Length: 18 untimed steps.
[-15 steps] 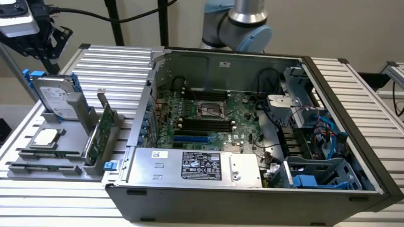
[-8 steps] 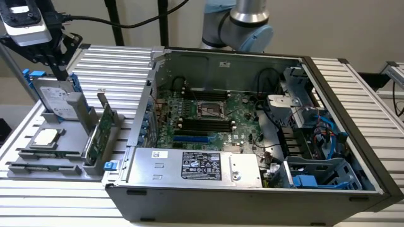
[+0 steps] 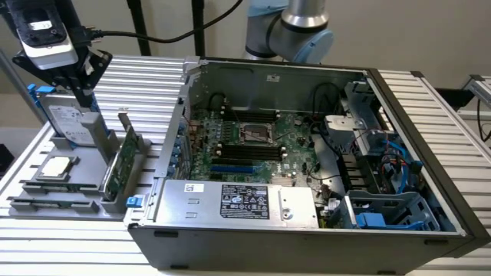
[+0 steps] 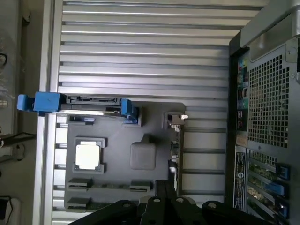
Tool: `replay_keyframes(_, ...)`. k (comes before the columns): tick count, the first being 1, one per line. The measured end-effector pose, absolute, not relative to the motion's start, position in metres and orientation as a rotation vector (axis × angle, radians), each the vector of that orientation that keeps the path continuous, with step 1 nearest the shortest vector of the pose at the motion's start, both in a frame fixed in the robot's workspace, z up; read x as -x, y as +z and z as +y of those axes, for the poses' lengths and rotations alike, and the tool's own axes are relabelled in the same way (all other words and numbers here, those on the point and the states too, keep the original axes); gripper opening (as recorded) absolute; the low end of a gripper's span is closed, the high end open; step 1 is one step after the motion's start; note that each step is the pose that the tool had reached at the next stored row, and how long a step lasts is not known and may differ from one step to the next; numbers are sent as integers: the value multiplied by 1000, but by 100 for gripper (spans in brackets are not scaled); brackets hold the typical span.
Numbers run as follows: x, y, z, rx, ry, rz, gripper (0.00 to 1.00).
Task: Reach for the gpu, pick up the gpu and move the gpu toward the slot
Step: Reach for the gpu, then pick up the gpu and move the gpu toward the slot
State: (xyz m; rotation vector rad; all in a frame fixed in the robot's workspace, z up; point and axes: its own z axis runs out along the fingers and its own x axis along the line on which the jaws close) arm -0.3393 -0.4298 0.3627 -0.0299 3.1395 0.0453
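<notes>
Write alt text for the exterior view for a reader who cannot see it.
The tool hangs above a grey parts holder, over the hard drive. The gpu stands on edge in the holder, beside an open computer case.

I see a robotics lab: an opened computer tower (image 3: 307, 247) on a slatted aluminium counter (image 3: 146, 75), grey parts fixture (image 3: 84, 207) at nine o'clock, robot arm (image 3: 295, 29) at twelve.

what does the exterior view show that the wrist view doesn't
Exterior view: the inside of the open case, with the motherboard and power supply.
Wrist view: the case's perforated rear panel.
Both: the grey tray beside the case, with the gpu on edge, the hard drive with blue rails, and the cpu.
</notes>
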Motion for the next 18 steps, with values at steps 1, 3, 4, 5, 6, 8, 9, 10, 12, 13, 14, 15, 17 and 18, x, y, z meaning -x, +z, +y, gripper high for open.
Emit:
replay_keyframes(1,337,362,-431,30,45,3139,11)
replay_keyframes(3,332,360,-434,30,45,3139,11)
replay_keyframes(4,329,359,-436,30,44,3139,11)
replay_keyframes(5,326,358,-437,30,44,3139,11)
replay_keyframes(6,324,357,-439,30,44,3139,11)
replay_keyframes(8,317,356,-442,30,43,3139,11)
replay_keyframes(9,315,355,-443,30,43,3139,11)
replay_keyframes(10,313,355,-444,30,43,3139,11)
replay_keyframes(12,313,355,-444,30,44,3140,11)
replay_keyframes(13,313,355,-444,30,44,3140,11)
replay_keyframes(14,313,355,-444,30,44,3140,11)
replay_keyframes(15,313,355,-444,30,44,3140,11)
replay_keyframes(17,313,355,-444,30,44,3140,11)
replay_keyframes(18,313,355,-444,30,44,3140,11)
